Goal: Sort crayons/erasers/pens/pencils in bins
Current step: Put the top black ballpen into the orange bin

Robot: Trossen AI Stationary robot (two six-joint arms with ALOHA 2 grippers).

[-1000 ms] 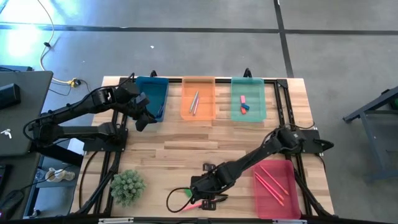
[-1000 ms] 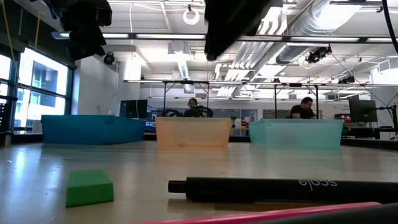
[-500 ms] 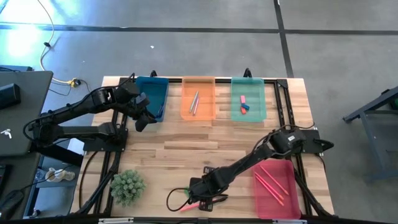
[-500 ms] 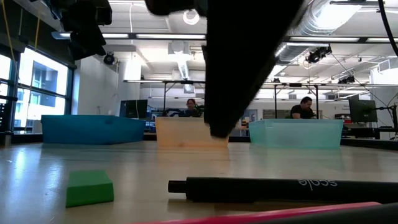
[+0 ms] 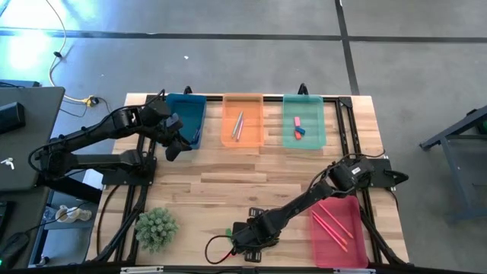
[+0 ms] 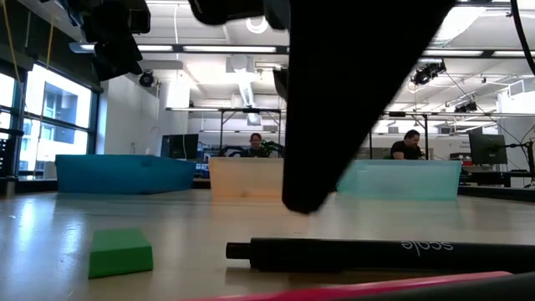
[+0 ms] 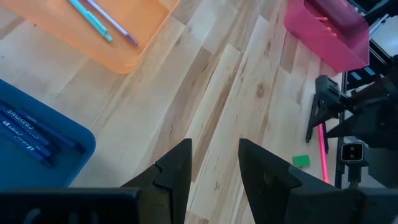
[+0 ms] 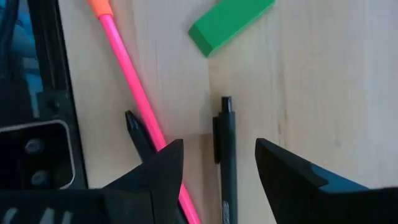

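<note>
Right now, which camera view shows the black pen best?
The right wrist view: the black pen lies between the open right pincer's fingers, clip visible. The low view shows it side-on, with lettering. In the high view the arm hides it; in the left wrist view I cannot make it out.

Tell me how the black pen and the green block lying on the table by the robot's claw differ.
The black pen is long, thin and dark; the green eraser is a short, chunky, bright block. The pen lies between the open fingers of the right gripper, while the eraser sits beyond them, untouched. In the low view the pen carries pale lettering; the eraser looks plain. Both lie flat on the wooden table, outside any bin.
</note>
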